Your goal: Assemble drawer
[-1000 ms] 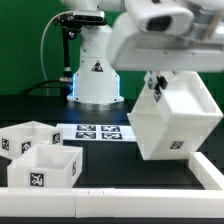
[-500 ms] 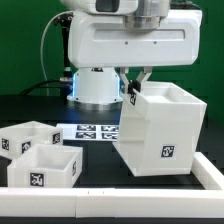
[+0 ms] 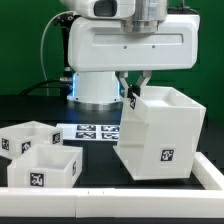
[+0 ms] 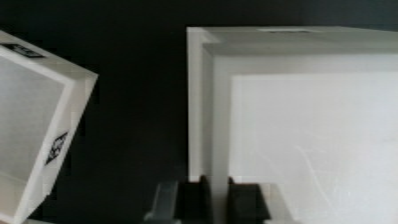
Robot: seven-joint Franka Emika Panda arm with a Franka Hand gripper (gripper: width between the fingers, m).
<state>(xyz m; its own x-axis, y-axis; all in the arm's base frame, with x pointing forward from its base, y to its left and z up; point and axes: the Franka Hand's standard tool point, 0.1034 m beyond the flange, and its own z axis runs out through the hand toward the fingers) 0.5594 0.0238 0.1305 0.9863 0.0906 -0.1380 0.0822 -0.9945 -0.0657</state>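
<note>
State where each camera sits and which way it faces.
Exterior view: off the arm, low, across the table from the arm's base; shows the wrist housing and gripper.
Wrist view: on the wrist, looking along the gripper at the casing wall it clamps.
Shared: the gripper and the tilted casing.

No legible text, only patterned tags on the casing.
</note>
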